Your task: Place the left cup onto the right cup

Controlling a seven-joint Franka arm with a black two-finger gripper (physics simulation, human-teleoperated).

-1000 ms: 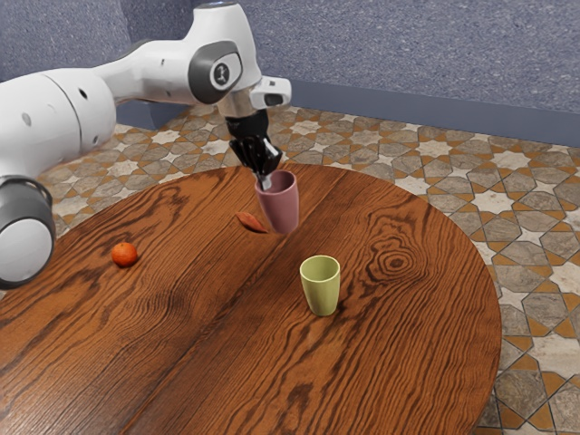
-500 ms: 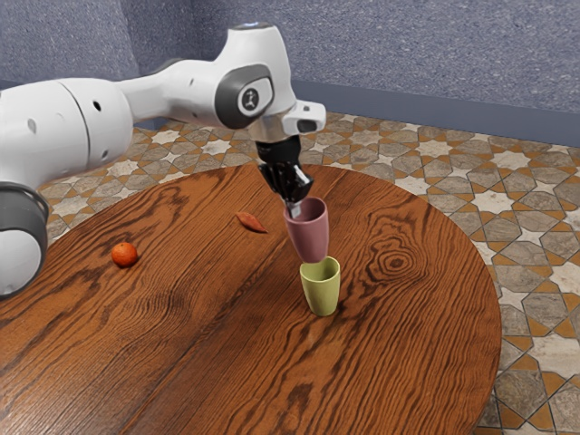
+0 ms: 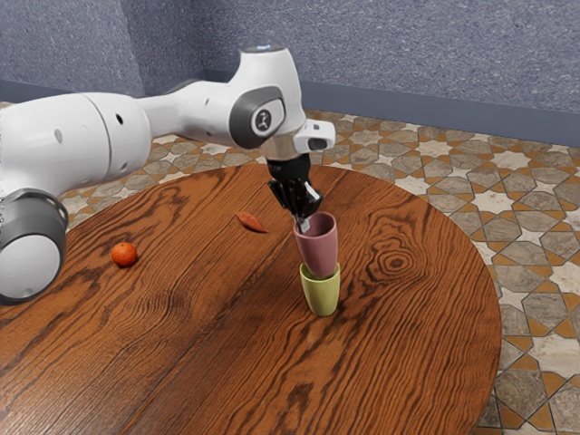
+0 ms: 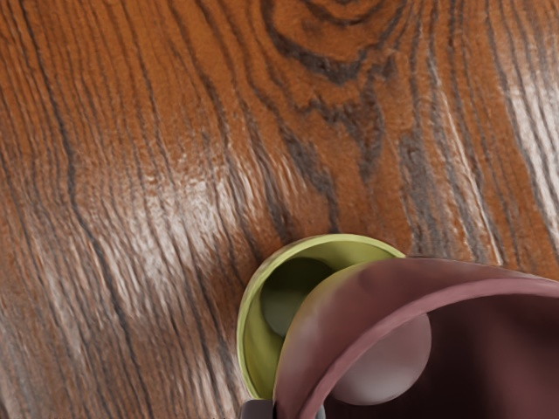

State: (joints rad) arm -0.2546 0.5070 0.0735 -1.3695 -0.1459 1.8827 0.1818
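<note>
Your claw [image 3: 305, 218] is clamped on the rim of the pink cup [image 3: 317, 243], one finger inside and one outside, on the side nearest the arm [image 3: 181, 109]. A second ago you carried that cup in the air close to the reddish sliver [image 3: 251, 222]; half a second ago it hung just over the green cup [image 3: 321, 290]. Now its base has sunk inside the green cup's mouth, and it leans a little toward the exterior view's left. The green cup has stayed upright where it was. From the wrist you see the pink cup's rim [image 4: 437, 288] overlapping the green cup's opening [image 4: 262, 301], with part of that opening not covered.

Both cups stand near the middle of the round, dark-grained wooden table [image 3: 181, 344]. The sliver and a small orange ball [image 3: 125, 255] lie well apart from them, toward the exterior view's left, unmoved. Around the table you have a star-patterned tiled floor [image 3: 507, 181] and a blue-grey wall [image 3: 408, 45].
</note>
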